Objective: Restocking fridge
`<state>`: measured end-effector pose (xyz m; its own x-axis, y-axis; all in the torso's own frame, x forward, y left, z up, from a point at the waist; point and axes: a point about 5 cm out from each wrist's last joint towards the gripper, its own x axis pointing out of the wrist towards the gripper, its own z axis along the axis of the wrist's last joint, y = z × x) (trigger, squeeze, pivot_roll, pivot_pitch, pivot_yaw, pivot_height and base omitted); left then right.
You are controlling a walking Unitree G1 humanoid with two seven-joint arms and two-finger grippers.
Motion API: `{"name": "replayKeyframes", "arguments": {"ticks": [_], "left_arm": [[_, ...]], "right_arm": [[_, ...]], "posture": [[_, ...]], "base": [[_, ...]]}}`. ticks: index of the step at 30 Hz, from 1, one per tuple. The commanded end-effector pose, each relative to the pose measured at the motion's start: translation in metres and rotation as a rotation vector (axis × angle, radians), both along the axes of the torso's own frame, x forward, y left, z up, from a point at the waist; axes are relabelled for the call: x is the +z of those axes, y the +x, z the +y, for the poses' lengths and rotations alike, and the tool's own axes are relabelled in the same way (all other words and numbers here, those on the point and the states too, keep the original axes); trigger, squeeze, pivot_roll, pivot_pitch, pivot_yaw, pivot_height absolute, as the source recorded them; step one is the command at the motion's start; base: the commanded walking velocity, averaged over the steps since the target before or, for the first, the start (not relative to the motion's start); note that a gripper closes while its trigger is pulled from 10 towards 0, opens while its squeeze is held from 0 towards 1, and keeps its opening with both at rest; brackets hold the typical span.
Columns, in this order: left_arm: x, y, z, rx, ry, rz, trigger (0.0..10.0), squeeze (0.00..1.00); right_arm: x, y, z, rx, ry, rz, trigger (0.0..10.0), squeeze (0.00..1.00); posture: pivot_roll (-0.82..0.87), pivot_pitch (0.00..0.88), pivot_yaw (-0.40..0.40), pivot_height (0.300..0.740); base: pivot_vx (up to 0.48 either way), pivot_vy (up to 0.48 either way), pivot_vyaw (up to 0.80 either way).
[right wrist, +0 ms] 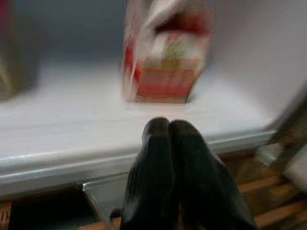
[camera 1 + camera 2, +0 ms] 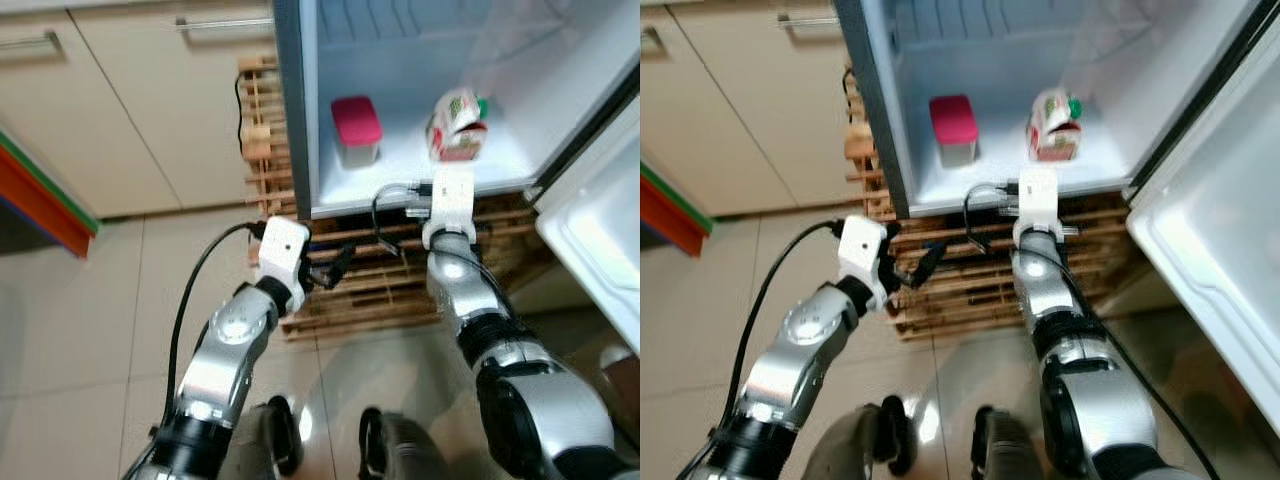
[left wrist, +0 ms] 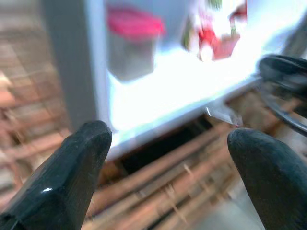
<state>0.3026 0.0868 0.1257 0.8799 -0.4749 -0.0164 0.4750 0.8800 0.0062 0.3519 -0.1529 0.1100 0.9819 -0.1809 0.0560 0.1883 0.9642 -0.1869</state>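
Note:
The fridge (image 2: 400,172) stands open in front of me. On its floor are a red-and-white carton (image 2: 457,125) with a green cap and, to its left, a clear container with a red lid (image 2: 356,130). My right gripper (image 1: 169,127) is shut and empty, just outside the front edge of the fridge floor and pointing at the carton (image 1: 165,62), which stands apart from it. My left gripper (image 3: 168,139) is open with nothing between its fingers. It hangs lower, in front of the wooden pallet (image 2: 370,290), facing the red-lidded container (image 3: 130,45).
The fridge sits on the slatted wooden pallet. Its open door (image 2: 600,250) hangs at the right, close to my right arm. Beige cabinets (image 2: 150,100) line the wall on the left, with an orange and green edge (image 2: 40,200) at far left. The floor is tiled.

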Motion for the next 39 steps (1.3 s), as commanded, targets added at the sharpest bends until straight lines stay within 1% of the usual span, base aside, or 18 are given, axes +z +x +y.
{"name": "replayKeyframes", "arguments": {"ticks": [1,3,5,6,12,13,14,16,19,22,25,28,29,33,34,35,36,39], "left_arm": [[-0.002,0.003,0.006,0.039,0.002,-0.001,10.0,0.00],[-0.001,0.005,0.008,0.058,0.002,-0.008,10.0,0.00],[0.000,0.007,0.013,0.088,-0.005,-0.013,10.0,0.00],[0.000,0.007,0.013,0.088,-0.005,-0.013,10.0,0.00],[-0.003,0.001,0.025,0.123,-0.022,-0.010,10.0,0.00],[-0.003,0.001,0.025,0.123,-0.022,-0.010,10.0,0.00],[-0.003,-0.001,0.026,0.124,-0.024,-0.011,10.0,0.00],[-0.003,-0.005,0.028,0.119,-0.030,-0.011,10.0,0.00],[-0.008,-0.023,0.034,0.110,-0.002,-0.013,10.0,0.00],[-0.008,-0.027,0.035,0.149,-0.001,-0.020,10.0,0.00],[-0.007,-0.018,0.035,0.225,0.011,-0.041,10.0,0.00],[-0.006,-0.013,0.038,0.267,0.015,-0.058,10.0,0.00],[-0.006,-0.010,0.049,0.344,0.030,-0.121,10.0,0.00],[-0.005,-0.010,0.055,0.373,0.038,-0.156,10.0,0.00],[-0.007,-0.013,0.061,0.398,0.051,-0.189,10.0,0.00],[-0.007,-0.013,0.061,0.398,0.051,-0.189,10.0,0.00],[-0.010,-0.012,0.064,0.409,0.065,-0.188,10.0,0.00],[-0.014,-0.010,0.060,0.387,0.078,-0.152,10.0,0.00]], "right_arm": [[0.015,-0.004,-0.002,0.019,-0.020,-0.066,10.0,0.00],[0.016,-0.010,-0.007,0.012,-0.026,-0.086,10.0,0.00],[0.018,-0.023,-0.015,0.006,-0.025,-0.111,10.0,0.00],[0.018,-0.023,-0.015,0.006,-0.025,-0.111,10.0,0.00],[0.017,-0.070,-0.024,0.083,0.014,-0.139,10.0,0.00],[0.017,-0.070,-0.024,0.083,0.014,-0.139,10.0,0.00],[0.017,-0.076,-0.025,0.096,0.009,-0.138,10.0,0.00],[0.015,-0.082,-0.028,0.100,0.020,-0.128,10.0,0.00],[0.011,-0.095,-0.035,0.098,0.023,-0.093,10.0,0.00],[0.011,-0.095,-0.035,0.090,0.042,-0.075,10.0,0.00],[0.010,-0.081,-0.026,0.114,0.067,-0.079,10.0,0.00],[0.010,-0.079,-0.026,0.116,0.069,-0.093,10.0,0.00],[0.007,-0.081,-0.028,0.120,0.072,-0.116,10.0,0.00],[0.004,-0.084,-0.029,0.123,0.074,-0.123,10.0,0.00],[-0.004,-0.092,-0.035,0.106,0.061,-0.124,10.0,0.00],[-0.004,-0.092,-0.035,0.106,0.061,-0.124,10.0,0.00],[-0.013,-0.096,-0.041,0.070,0.050,-0.107,10.0,0.00],[-0.019,-0.096,-0.042,0.039,0.041,-0.103,10.0,0.00]], "posture": [[-0.04,0.000,-0.032,0.740],[-0.05,0.000,-0.031,0.740],[-0.05,0.000,-0.029,0.740],[-0.05,0.000,-0.029,0.740],[-0.05,0.000,-0.036,0.740],[-0.05,0.000,-0.036,0.740],[-0.05,0.000,-0.038,0.740],[-0.05,0.000,-0.037,0.740],[-0.05,0.000,-0.035,0.740],[-0.05,0.000,-0.034,0.740],[-0.05,0.000,-0.031,0.740],[-0.05,0.000,-0.030,0.740],[-0.06,0.000,-0.030,0.740],[-0.06,0.000,-0.030,0.740],[-0.06,0.000,-0.020,0.740],[-0.06,0.000,-0.020,0.740],[-0.07,0.000,-0.001,0.740],[-0.07,0.000,0.013,0.740]], "base": [[0.000,0.000,0.00],[0.000,0.000,0.00],[0.000,0.000,0.00],[0.000,0.000,0.00],[0.000,0.000,0.00],[0.000,0.000,0.00],[0.000,0.000,0.00],[0.000,0.000,0.00],[0.000,0.000,0.00],[0.000,0.000,0.00],[0.000,0.000,0.00],[0.000,0.000,0.00],[0.000,0.000,0.00],[0.000,0.000,0.00],[0.000,0.000,0.00],[0.000,0.000,0.00],[0.000,0.000,0.00],[0.000,0.000,0.00]]}}
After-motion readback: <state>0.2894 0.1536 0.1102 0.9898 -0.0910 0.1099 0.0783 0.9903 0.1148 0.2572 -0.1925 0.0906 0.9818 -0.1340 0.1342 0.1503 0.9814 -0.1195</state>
